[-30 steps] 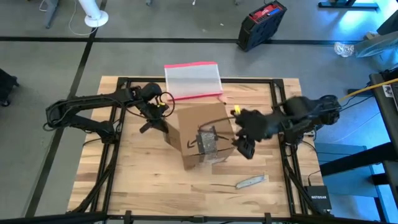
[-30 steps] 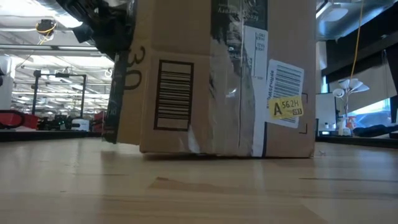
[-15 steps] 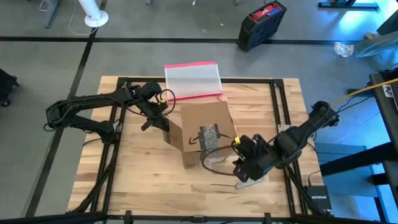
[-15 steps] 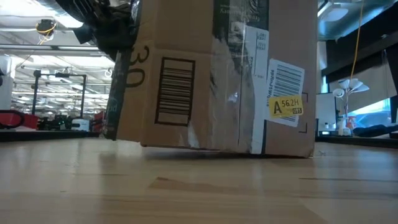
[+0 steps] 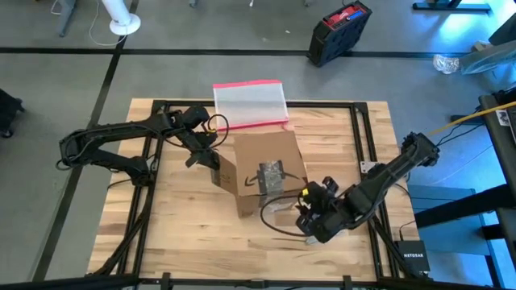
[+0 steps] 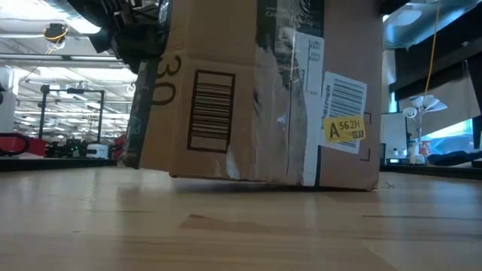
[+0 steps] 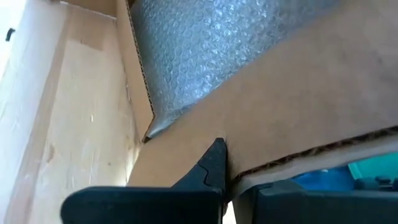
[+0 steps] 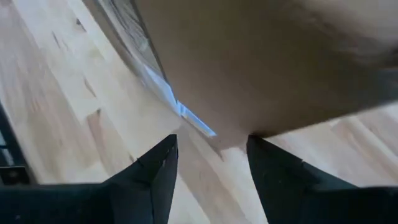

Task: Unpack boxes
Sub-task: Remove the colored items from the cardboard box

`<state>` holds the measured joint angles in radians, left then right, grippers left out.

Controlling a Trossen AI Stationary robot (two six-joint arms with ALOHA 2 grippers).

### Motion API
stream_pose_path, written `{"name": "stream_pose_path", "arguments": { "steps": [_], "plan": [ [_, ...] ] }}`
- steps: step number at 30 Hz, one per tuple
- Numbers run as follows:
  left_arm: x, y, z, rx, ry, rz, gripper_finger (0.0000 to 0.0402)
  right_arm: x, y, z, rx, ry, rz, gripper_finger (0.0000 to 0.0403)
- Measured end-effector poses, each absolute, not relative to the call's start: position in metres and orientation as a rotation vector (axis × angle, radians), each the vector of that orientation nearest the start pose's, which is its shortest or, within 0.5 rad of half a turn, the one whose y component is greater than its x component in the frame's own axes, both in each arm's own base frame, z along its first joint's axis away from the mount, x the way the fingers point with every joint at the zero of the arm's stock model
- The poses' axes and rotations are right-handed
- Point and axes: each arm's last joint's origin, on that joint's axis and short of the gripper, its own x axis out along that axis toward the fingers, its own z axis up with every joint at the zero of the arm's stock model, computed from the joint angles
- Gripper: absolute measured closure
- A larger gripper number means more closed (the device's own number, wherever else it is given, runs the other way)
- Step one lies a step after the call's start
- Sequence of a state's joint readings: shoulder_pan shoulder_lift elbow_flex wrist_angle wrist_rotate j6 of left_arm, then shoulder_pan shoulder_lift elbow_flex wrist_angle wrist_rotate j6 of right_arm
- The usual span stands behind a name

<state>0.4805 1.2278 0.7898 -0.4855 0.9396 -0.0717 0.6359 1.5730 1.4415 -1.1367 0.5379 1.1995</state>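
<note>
Moved: right gripper (image 5: 305,219) has swung down to the lower right of the frame, fingers parted, empty.
Left gripper (image 5: 211,167): pinched on the cardboard box (image 5: 262,171) flap, centre frame.
Nearby: clear pouch (image 5: 250,103) above.
Surface: wooden table (image 5: 185,225).

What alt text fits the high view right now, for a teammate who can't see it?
A brown cardboard box sits tilted mid-table; the left gripper is shut on its left flap. The right gripper, open, is low near the box's front right corner. A clear pouch lies at the table's far edge.
</note>
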Motion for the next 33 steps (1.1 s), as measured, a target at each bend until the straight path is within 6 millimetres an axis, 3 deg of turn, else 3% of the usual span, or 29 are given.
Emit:
{"name": "stream_pose_path", "arguments": {
  "steps": [12, 22, 33],
  "plan": [
    [0.216, 0.087, 0.236, -0.74, 0.737, -0.336, 0.0401, 0.277, 0.146, 0.317, 0.29, 0.835, -0.347, 0.0217],
    [0.216, 0.087, 0.236, -0.722, 0.735, -0.333, 0.0401, 0.243, 0.142, 0.324, 0.32, 0.944, -0.432, 0.0217],
    [0.216, 0.087, 0.235, -0.714, 0.735, -0.337, 0.0401, 0.22, 0.143, 0.287, 0.363, 0.891, -0.571, 0.0217]
  ]
}}
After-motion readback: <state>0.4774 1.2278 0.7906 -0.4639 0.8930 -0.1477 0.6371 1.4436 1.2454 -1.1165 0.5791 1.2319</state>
